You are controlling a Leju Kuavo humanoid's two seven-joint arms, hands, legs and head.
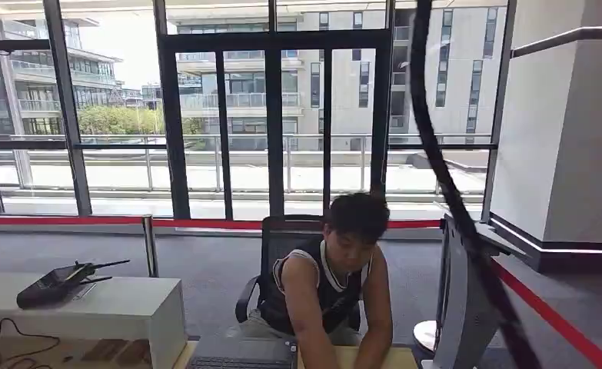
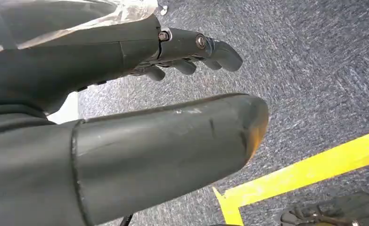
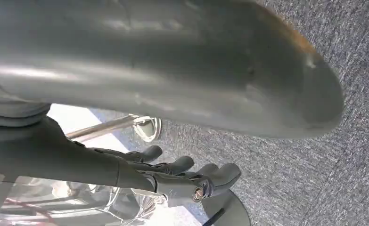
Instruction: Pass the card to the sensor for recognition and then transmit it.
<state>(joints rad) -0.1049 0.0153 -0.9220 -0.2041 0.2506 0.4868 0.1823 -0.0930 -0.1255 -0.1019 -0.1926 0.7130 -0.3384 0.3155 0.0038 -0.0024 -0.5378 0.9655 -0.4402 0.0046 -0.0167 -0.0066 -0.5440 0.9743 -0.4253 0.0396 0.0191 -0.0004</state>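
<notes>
My left hand (image 2: 173,94) hangs over grey carpet, its thick thumb (image 2: 182,136) apart from its dark fingers (image 2: 196,52), with nothing between them. My right hand (image 3: 173,141) hangs the same way, its fingers (image 3: 192,176) stretched out below the broad thumb (image 3: 196,70) and holding nothing. In the head view a person (image 1: 332,284) in a dark sleeveless top sits on an office chair and leans over a wooden desk (image 1: 344,359), both arms reaching down to it. A grey upright stand (image 1: 460,307) rises just right of the desk.
A keyboard (image 1: 236,362) lies on the desk's left part. A white table (image 1: 121,311) at the left carries a black device (image 1: 55,283) with an antenna. Red barrier tape (image 1: 559,323) runs behind and along the right. A black cable (image 1: 444,177) hangs close to the camera. Yellow floor tape (image 2: 305,174) crosses the carpet.
</notes>
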